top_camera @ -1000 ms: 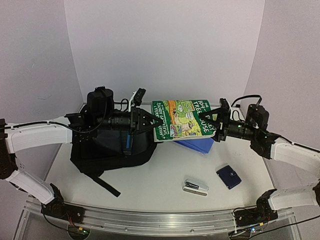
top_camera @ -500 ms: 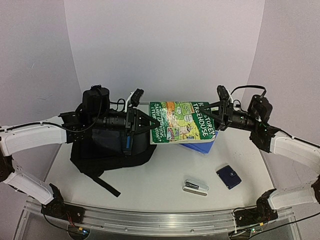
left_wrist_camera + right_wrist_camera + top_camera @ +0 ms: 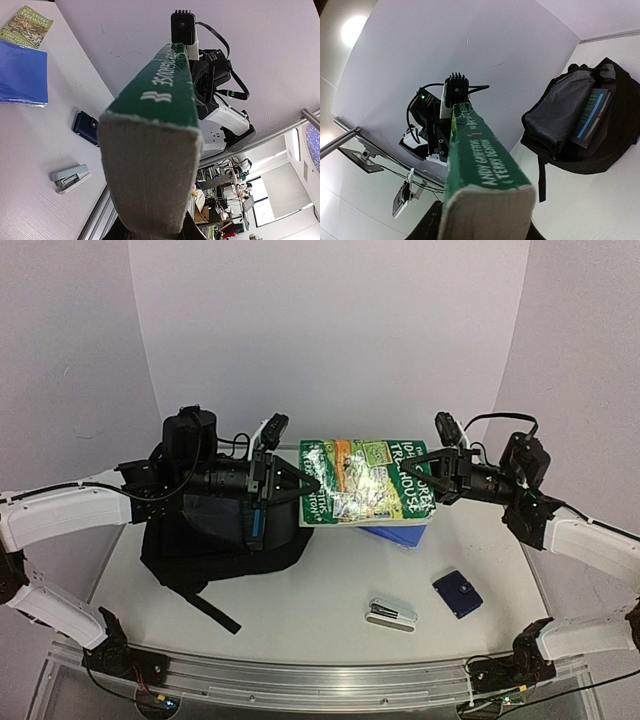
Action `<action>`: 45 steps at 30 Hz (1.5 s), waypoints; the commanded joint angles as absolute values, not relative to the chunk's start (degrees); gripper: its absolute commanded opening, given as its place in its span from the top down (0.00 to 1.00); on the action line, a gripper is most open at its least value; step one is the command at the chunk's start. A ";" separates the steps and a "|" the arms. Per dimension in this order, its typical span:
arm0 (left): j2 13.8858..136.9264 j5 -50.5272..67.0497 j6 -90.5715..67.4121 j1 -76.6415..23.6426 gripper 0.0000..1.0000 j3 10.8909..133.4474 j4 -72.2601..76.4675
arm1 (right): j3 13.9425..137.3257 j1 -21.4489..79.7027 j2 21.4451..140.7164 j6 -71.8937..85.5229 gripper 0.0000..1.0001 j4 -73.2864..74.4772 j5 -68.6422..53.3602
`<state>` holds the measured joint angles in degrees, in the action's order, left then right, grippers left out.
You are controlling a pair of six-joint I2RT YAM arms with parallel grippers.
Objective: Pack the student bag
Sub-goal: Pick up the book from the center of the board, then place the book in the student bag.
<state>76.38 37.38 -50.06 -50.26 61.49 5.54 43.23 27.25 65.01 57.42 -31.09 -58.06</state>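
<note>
Midair, green book (image 3: 368, 480) is clamped at opposite ends by left gripper (image 3: 313, 483) and right gripper (image 3: 429, 480); student bag (image 3: 200, 540) is lying under the left gripper, near the counter's (image 3: 320, 590) left edge

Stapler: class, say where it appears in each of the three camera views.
Top external: stapler lies near the front, right of centre.
Left wrist: lower left.
Right wrist: not in it.
Shared landmark: the green book, held up in mid-air, shows in all three views.
</note>
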 commanded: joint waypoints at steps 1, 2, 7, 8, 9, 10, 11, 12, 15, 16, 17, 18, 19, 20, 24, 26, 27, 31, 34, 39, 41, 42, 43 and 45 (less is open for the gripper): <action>75.57 34.37 -51.44 -48.42 1.00 64.93 8.84 | 43.25 28.84 64.60 57.27 0.65 -35.16 -61.31; 75.59 34.37 -51.56 -48.12 1.00 64.82 8.85 | 43.28 29.06 64.80 57.21 0.65 -35.18 -61.41; 76.01 34.63 -52.05 -47.02 1.00 64.58 8.46 | 43.15 29.62 64.97 56.69 0.71 -35.17 -61.42; 76.02 34.52 -52.00 -46.71 1.00 64.51 8.21 | 43.15 29.70 65.00 56.65 0.76 -35.17 -61.39; 76.03 34.43 -51.77 -46.43 1.00 64.45 7.61 | 43.15 29.72 64.97 56.62 0.83 -35.12 -61.00; 76.03 34.24 -51.43 -46.02 1.00 64.43 6.82 | 43.22 29.72 64.90 56.60 0.89 -35.10 -60.01; 75.88 33.79 -50.99 -45.46 0.99 64.52 5.08 | 43.30 29.67 64.87 56.54 0.95 -34.80 -58.26; 75.65 33.22 -50.11 -44.43 0.90 64.48 2.94 | 43.42 29.68 64.92 56.56 0.99 -34.31 -56.38; 74.86 30.97 -48.58 -39.82 0.45 63.92 -5.47 | 43.85 29.69 66.43 57.39 1.00 -32.05 -49.68; 74.56 30.66 -47.74 -38.08 0.34 63.50 -8.99 | 43.92 29.64 67.23 57.83 1.00 -31.87 -48.21; 74.01 29.94 -47.18 -35.96 0.25 62.78 -11.90 | 44.06 29.63 68.31 58.39 1.00 -31.74 -46.63; 73.40 29.26 -46.55 -33.82 0.18 62.00 -14.40 | 44.28 29.66 69.34 58.74 1.00 -31.26 -45.17; 72.49 28.74 -45.81 -32.02 0.14 60.95 -16.39 | 44.74 29.63 70.44 58.49 1.00 -30.48 -43.64; 71.53 27.78 -45.09 -29.88 0.11 60.14 -18.65 | 45.10 29.66 71.36 58.25 1.00 -29.89 -42.38; 67.14 20.54 -40.82 -22.63 0.01 57.77 -28.28 | 47.21 29.73 73.23 55.77 1.00 -25.11 -38.21; 65.76 17.32 -39.20 -18.05 0.00 56.54 -31.63 | 48.09 29.76 73.89 54.83 1.00 -23.38 -37.49; 65.20 16.46 -38.82 -15.98 0.00 55.57 -32.64 | 48.42 29.78 74.30 54.58 1.00 -22.65 -37.41; 64.76 16.11 -38.90 -9.25 0.00 52.32 -33.90 | 48.86 29.92 74.92 54.19 1.00 -21.82 -37.59; 64.98 15.75 -39.53 -8.20 0.00 50.67 -33.10 | 48.72 30.08 74.49 53.88 1.00 -21.32 -37.15; 66.67 19.22 -41.74 -7.89 0.00 47.91 -29.07 | 49.53 31.06 74.38 52.62 1.00 -21.09 -37.69; 67.34 21.78 -43.10 -7.88 0.03 46.81 -26.20 | 50.63 31.91 74.77 52.28 1.00 -21.09 -38.04; 67.82 22.74 -43.52 -7.89 0.06 46.43 -25.15 | 51.22 32.39 75.04 52.21 1.00 -21.09 -38.07; 68.22 23.51 -43.86 -7.88 0.11 46.16 -24.18 | 51.70 32.76 75.32 52.24 1.00 -21.12 -37.88; 68.71 24.95 -44.53 -7.89 0.17 45.59 -22.17 | 52.67 33.42 75.95 52.26 1.00 -21.20 -37.45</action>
